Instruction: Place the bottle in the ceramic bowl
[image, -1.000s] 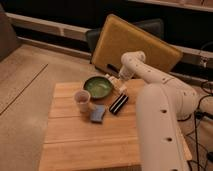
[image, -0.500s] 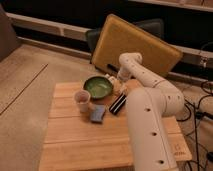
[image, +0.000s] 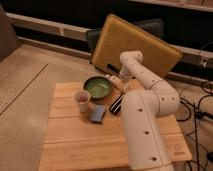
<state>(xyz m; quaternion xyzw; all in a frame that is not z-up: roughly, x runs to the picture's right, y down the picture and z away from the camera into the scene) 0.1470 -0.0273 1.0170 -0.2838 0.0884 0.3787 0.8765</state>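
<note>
Bottle (image: 111, 79) is showing only as a small whitish shape at the end effector (image: 114, 81), right over the right rim of the ceramic bowl (image: 97, 88); cannot tell whether the end effector is pinching it or spread. By size: wooden desk (image: 70, 142) is carrying everything; white arm (image: 145, 100) is rising at the desk's right side and bending down toward the bowl; yellow panel (image: 135, 45) is leaning behind the desk. Green bowl is sitting near the desk's far edge. Pale cup (image: 82, 100) is standing just front-left of the bowl, black striped bar (image: 116, 105) is lying front-right of it beside the arm, blue pad (image: 97, 113) is lying between cup and bar, slightly nearer the camera.
</note>
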